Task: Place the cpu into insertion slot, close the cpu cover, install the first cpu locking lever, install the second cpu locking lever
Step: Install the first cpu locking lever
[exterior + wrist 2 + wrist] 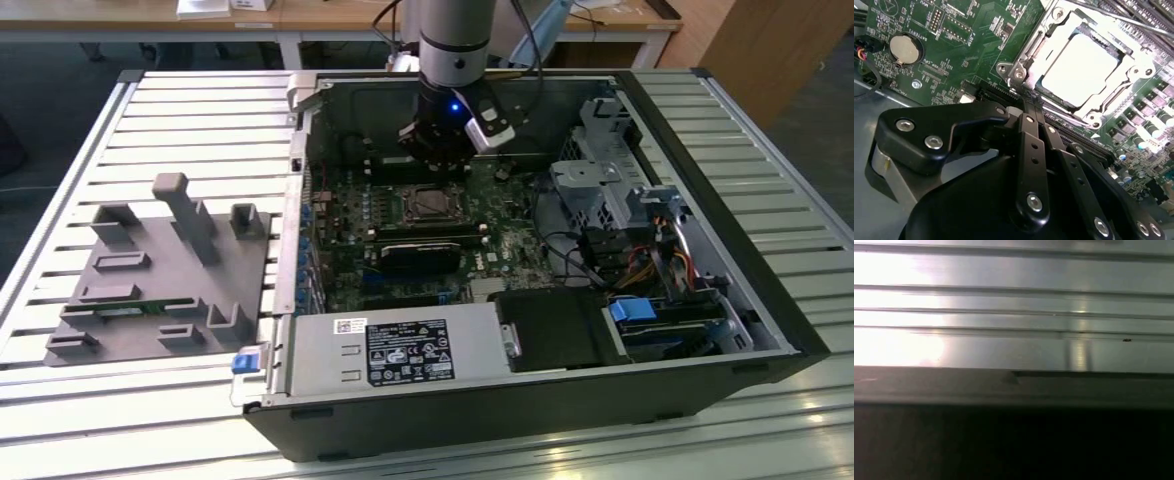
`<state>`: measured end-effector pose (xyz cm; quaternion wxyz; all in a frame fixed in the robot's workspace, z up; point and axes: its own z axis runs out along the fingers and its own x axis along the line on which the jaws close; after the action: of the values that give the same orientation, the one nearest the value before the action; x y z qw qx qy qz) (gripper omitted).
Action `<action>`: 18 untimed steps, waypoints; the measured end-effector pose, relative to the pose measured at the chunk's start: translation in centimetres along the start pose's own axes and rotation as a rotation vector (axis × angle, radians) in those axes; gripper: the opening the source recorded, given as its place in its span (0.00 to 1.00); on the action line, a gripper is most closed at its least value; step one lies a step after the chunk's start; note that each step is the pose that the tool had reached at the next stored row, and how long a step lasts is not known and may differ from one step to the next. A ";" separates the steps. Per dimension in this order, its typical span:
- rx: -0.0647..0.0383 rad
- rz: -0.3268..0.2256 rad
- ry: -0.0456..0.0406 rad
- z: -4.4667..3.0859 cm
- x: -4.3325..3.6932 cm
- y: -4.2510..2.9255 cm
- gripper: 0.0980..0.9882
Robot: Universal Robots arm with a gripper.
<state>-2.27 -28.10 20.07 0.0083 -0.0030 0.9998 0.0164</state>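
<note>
In the second wrist view the black end effector (1026, 112) is closest to the camera, w/ its fingers pressed together at the tips and nothing held. Just past the tips sits the insertion slot (1054, 97) on the green board (964, 45). The cpu (1079, 67) lies flat inside it, shiny and bright. The cpu cover (1036, 47) is down around the chip, framing it. A round coin battery (905, 48) sits off to one side. In the exterior view the end effector (434, 160) hangs over the slot (430, 204) inside the open pc case (534, 400) on the slatted surface (174, 110).
</note>
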 end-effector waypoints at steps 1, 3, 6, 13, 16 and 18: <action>0.004 0.000 0.0001 0.00 0.00 0.00 0.01; 0.007 0.000 0.0001 0.00 0.00 0.00 0.01; 0.011 0.000 0.0003 0.04 0.00 0.02 0.01; 0.027 0.000 0.0009 0.51 -0.01 0.10 0.01; 0.030 0.000 0.0017 0.64 -0.01 0.18 0.01; 0.030 0.000 0.0019 0.60 -0.01 0.20 0.01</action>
<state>-2.25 -27.88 19.48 0.0074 -0.0031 1.0000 0.0013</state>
